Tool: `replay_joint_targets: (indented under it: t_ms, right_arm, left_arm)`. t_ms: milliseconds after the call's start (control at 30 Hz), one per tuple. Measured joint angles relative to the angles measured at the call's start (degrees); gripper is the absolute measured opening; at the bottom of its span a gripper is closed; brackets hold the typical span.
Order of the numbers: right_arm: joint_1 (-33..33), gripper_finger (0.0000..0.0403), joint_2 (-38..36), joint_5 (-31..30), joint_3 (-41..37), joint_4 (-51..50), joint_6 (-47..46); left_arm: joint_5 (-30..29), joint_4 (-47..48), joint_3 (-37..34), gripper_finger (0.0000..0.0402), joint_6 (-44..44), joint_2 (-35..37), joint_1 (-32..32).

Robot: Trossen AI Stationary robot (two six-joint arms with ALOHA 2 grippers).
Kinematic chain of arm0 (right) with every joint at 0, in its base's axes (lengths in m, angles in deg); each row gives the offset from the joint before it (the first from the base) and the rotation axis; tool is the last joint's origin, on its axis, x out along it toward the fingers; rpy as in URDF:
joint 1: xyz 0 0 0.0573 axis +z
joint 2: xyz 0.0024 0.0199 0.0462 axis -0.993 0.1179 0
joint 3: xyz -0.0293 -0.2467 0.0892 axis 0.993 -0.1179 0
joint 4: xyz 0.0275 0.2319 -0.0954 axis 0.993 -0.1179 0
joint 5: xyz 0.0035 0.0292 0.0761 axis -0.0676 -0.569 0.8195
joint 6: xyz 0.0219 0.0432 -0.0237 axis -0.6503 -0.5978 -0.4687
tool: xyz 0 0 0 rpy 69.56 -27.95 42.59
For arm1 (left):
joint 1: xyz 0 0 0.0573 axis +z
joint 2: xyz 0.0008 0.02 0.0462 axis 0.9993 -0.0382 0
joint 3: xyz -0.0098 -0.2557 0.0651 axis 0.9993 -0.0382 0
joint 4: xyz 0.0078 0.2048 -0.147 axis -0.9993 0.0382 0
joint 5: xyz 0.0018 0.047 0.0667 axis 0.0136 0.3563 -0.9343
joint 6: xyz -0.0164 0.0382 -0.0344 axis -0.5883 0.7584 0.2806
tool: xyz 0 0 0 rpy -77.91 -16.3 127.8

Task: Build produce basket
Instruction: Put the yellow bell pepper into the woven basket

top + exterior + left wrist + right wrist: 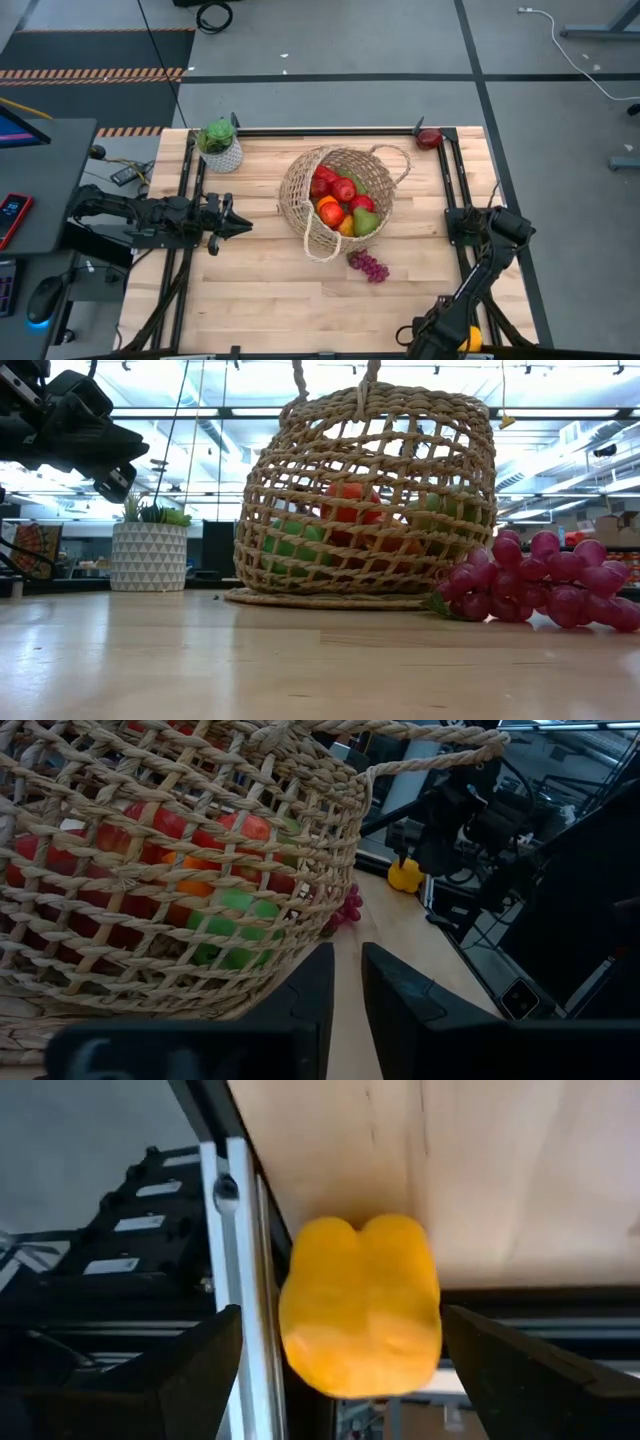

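Produce fills most of the basket (335, 200) standing upright at the counter's (250, 300) centre; grapes (369, 266) beside it and a yellow pepper (360, 1305) at the near edge remain. Right gripper (462, 335) straddles that pepper, unclenched; left gripper (237, 226) waits clenched, empty.

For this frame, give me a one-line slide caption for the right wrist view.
Open right gripper straddles a yellow pepper at the wooden table's edge.
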Motion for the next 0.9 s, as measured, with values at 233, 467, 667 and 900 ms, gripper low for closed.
replay_joint_targets:
  t_ms: [233, 467, 667, 900]
  right_arm:
    - [0.75, 0.0347, 0.0, -5.84, 0.0, -6.92, 4.82]
    - [-0.75, 0.0347, -0.68, -6.83, 0.0, -9.91, 7.37]
    - [-1.26, 0.0348, -2.14, -6.96, 0.0, -9.96, 7.26]
    - [-1.1, 0.0373, -4.44, -6.41, 0.02, -10.37, 6.01]
  left_arm:
    - [0.0, 0.0, 0.0, 0.0059, 0.0, 0.0, 0.0]
    - [0.0, 0.0, 0.0, 0.0062, 0.0, 0.0, 0.0]
    - [0.0, 0.0, 0.02, 0.006, -0.01, 0.0, 0.0]
    - [0.0, 0.0, 0.0, 0.0056, -0.02, 0.0, 0.0]
